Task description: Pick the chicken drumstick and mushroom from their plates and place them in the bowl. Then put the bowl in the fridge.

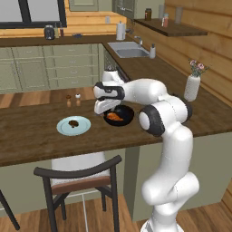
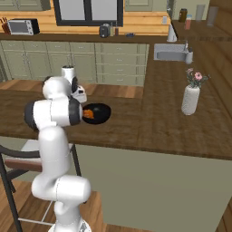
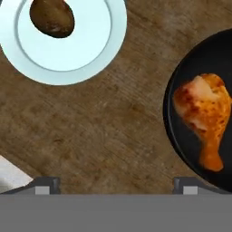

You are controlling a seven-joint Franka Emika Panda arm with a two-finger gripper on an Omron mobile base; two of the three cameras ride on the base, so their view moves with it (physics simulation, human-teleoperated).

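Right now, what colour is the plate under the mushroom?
Pale blue plate, with the dark brown mushroom on it. Clearest in the hand view.

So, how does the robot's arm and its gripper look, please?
The arm is made of glossy white, rounded segments, joined by dark grey to black joint rings. No cables are visible. The gripper has a white body with dark parts. In the hand view its fingertips are small grey blocks.
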